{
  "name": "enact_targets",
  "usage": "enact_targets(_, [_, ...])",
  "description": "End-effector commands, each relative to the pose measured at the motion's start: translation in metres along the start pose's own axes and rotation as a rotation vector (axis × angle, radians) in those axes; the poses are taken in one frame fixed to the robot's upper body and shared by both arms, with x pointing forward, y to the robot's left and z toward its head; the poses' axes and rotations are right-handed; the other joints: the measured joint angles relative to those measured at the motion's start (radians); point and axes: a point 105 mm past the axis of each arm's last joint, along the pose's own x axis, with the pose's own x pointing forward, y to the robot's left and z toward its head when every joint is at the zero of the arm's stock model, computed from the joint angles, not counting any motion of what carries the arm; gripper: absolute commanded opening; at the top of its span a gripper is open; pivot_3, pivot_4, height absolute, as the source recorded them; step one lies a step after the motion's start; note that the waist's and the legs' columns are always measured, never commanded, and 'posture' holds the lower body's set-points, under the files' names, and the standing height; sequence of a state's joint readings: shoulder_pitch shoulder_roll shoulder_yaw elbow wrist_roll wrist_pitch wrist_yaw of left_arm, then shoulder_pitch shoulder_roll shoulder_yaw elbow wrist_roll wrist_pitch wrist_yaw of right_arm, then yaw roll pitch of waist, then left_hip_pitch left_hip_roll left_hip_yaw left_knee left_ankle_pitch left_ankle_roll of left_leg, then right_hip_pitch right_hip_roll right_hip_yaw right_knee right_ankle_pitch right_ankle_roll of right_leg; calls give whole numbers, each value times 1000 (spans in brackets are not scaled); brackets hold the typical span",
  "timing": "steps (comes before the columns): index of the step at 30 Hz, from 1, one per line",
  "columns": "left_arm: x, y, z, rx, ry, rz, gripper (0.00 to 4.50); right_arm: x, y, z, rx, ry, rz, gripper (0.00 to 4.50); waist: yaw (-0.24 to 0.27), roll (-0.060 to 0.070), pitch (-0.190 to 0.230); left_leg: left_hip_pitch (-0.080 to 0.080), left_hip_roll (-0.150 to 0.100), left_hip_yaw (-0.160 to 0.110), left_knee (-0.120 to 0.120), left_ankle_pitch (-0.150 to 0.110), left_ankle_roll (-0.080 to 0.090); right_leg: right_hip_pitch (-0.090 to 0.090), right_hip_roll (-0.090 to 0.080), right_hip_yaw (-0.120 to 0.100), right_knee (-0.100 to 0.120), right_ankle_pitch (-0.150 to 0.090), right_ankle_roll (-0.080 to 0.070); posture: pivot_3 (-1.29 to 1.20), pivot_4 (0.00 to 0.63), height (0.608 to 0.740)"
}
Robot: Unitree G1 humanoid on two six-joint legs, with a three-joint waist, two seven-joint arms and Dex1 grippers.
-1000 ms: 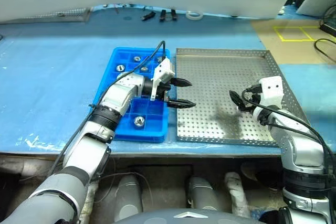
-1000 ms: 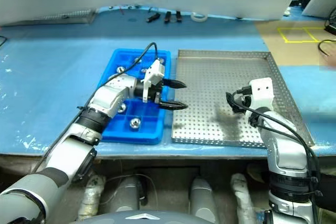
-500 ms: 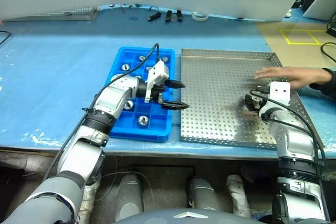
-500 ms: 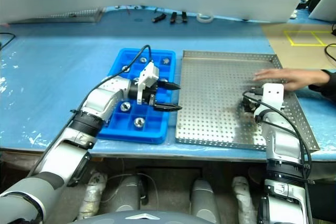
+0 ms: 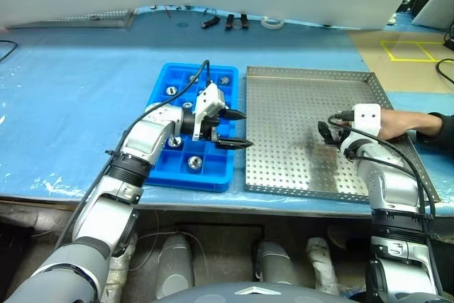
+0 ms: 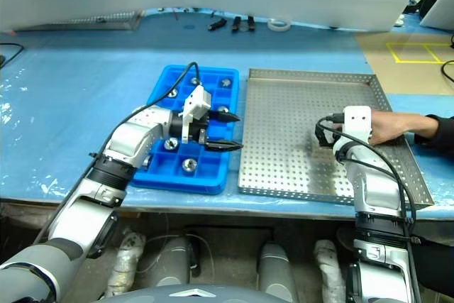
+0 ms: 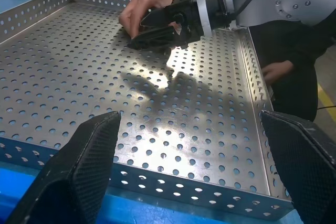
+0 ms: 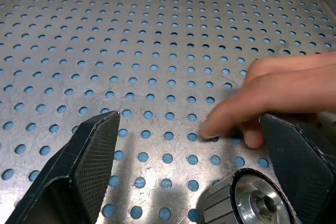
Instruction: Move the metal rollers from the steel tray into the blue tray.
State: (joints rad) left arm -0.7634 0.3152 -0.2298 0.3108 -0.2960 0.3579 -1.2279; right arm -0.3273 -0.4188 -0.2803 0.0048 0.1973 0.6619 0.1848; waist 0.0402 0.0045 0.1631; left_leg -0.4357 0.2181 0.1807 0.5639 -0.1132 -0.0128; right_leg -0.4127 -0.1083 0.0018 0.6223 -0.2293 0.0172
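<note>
The blue-covered worktop (image 5: 64, 104) carries the large perforated steel tray (image 5: 298, 104), with the narrower bright blue plastic compartment tray (image 5: 213, 175) just beside it. Several small silvery metal rollers (image 5: 194, 162) already sit in blue compartments; one more (image 8: 251, 201) lies on the steel floor near a person's hand (image 5: 394, 122). Both the left pincer (image 5: 233, 129) and the right pincer (image 8: 199, 171) stand spread and empty. The roller looks heavy, rigid and slick; gripping its ribbed side seems safest.
</note>
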Motion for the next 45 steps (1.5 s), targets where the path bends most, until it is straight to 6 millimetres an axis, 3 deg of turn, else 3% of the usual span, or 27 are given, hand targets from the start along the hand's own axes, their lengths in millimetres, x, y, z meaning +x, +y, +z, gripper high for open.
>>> enact_targets(1, [-1, -1, 12, 34, -30, -12, 4500, -5, 3, 21, -15, -81, 13, 4493, 0, 0, 0, 0, 0, 0, 0, 0, 0, 0, 0, 0, 0, 0, 0, -252, 150, 740])
enact_targets(13, [1, -2, 12, 34, -26, -24, 4500, -7, 7, 19, -14, -79, 28, 4493, -2, 0, 0, -1, 0, 1, -2, 0, 0, -1, 0, 0, -3, 0, 0, -258, 150, 740])
enact_targets(23, [-3, -1, 10, 33, -22, -8, 4500, -4, 24, 22, -12, -87, 94, 4493, -1, 0, 0, -1, 0, 1, -3, 0, 0, -2, 0, 0, -3, 0, 0, -237, 150, 740])
enact_targets(27, [-4, -1, 10, 33, -23, -2, 4500, -5, 42, 26, -10, -100, 176, 4493, -1, 0, 0, -1, 0, 1, -3, 0, 0, -3, 0, 0, -3, 0, 0, -231, 150, 740])
enact_targets(33, [-7, 3, 12, 33, -36, 29, 4500, 1, 77, 49, 10, -178, 296, 4493, -3, 0, 0, -2, 1, 2, -3, 0, -1, -5, 0, 1, -2, 0, 0, -216, 150, 740])
enact_targets(39, [-21, 28, 23, 30, -89, 187, 4500, 25, 116, 69, 1, -221, 348, 4493, -2, 0, 0, -2, 2, 2, -4, 1, -3, -6, 1, 1, -2, 0, 0, -194, 150, 740])
enact_targets(45, [-49, 52, 31, 46, -130, 387, 4500, 47, 143, 69, 7, -226, 359, 4493, 4, 0, 0, -4, 2, 2, -7, 3, -6, -7, 1, 0, -3, 0, 0, -119, 150, 740])
